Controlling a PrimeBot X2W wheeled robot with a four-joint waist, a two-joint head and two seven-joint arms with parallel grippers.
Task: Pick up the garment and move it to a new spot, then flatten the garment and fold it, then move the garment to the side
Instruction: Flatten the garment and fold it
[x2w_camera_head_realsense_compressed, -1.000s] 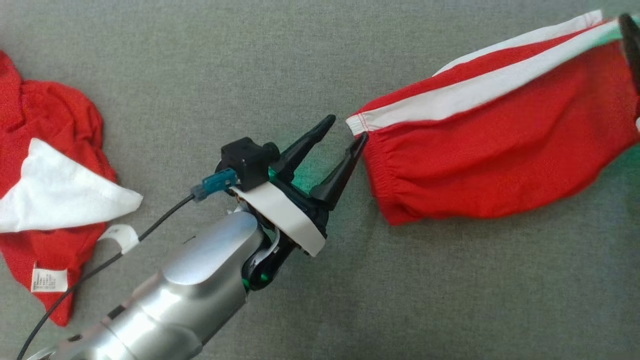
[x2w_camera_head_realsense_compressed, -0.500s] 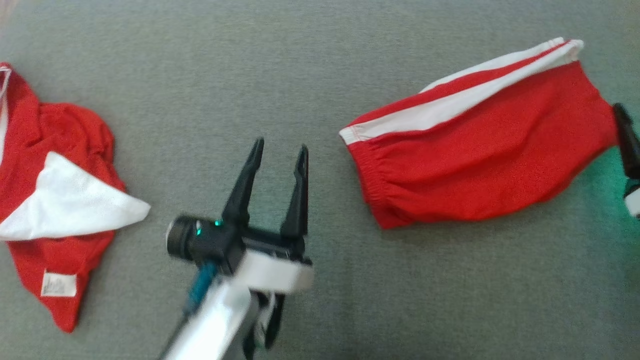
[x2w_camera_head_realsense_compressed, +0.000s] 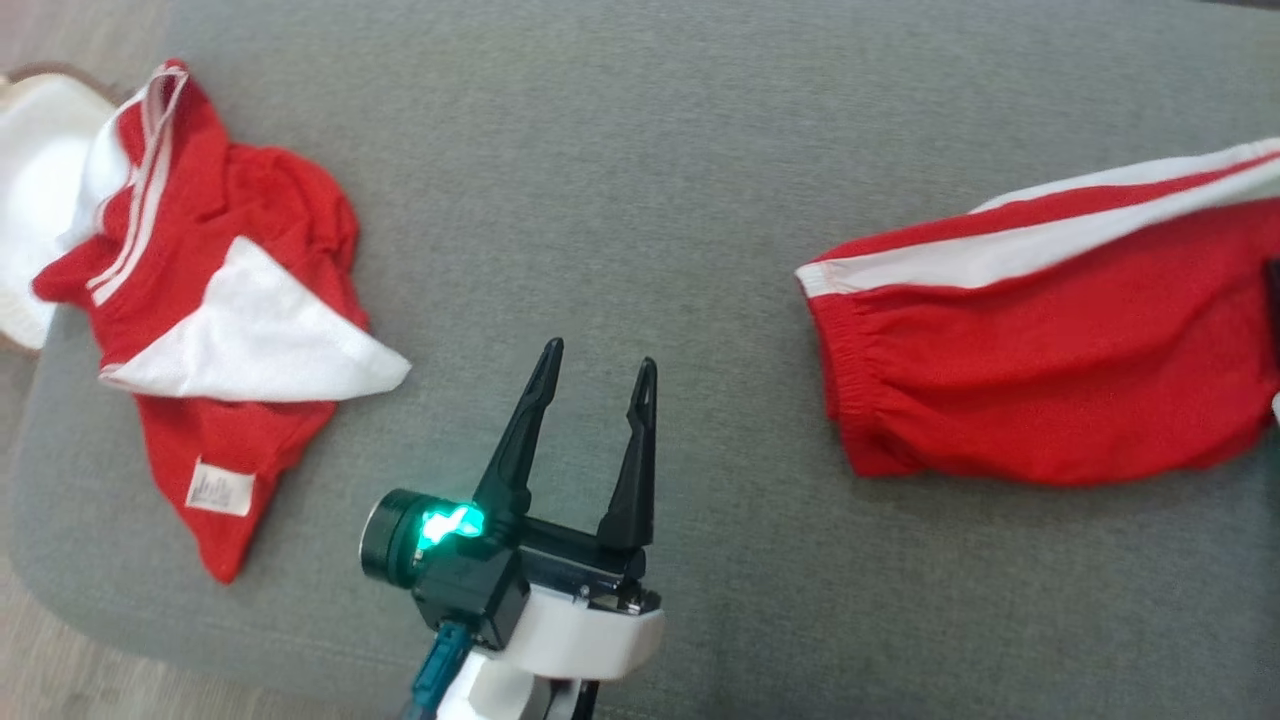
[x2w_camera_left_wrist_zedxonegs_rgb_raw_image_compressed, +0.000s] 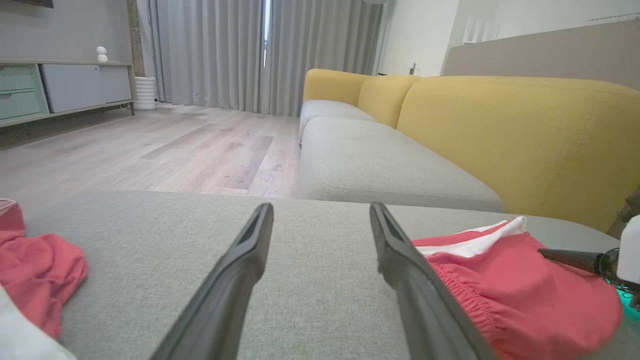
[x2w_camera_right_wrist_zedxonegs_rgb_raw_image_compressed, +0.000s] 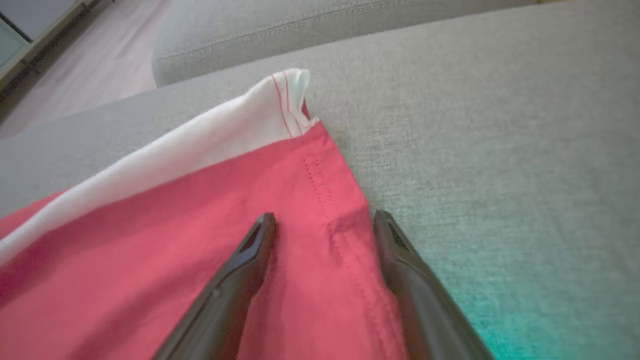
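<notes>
Two red clothes lie on one gray cushion (x2w_camera_head_realsense_compressed: 640, 150), well apart. The garment (x2w_camera_head_realsense_compressed: 1040, 370), red with white stripes, lies flat and folded on the right side, and its far end runs off the right edge of the head view. Its gathered waist end points to the middle of the cushion. The other cloth (x2w_camera_head_realsense_compressed: 250, 230), red and white, is crumpled near the left edge of the cushion, and part of it rests on something white (x2w_camera_head_realsense_compressed: 40, 170) that I cannot name.

Between the two clothes is a big bare patch of gray. The left claw (x2w_camera_head_realsense_compressed: 600, 355) hangs over that patch with its fingers wide apart and nothing in it. It is closer to the front edge of the cushion than to the back, and it touches neither cloth.

The right claw (x2w_camera_right_wrist_zedxonegs_rgb_raw_image_compressed: 325, 216) is at the other end of the garment, over the stitched hem. Its fingers are wide apart, with the red cloth lying flat under them. A white corner of the garment sticks up just past the tips.

The cushion has a rounded corner at the front left, and pale wood floor (x2w_camera_head_realsense_compressed: 60, 690) shows beyond it. In the left wrist view there is a sofa with a yellow back (x2w_camera_left_wrist_zedxonegs_rgb_raw_image_compressed: 500, 125) and gray seats, gray curtains (x2w_camera_left_wrist_zedxonegs_rgb_raw_image_compressed: 225, 50), and a low cabinet (x2w_camera_left_wrist_zedxonegs_rgb_raw_image_compressed: 50, 90) by the wall.
</notes>
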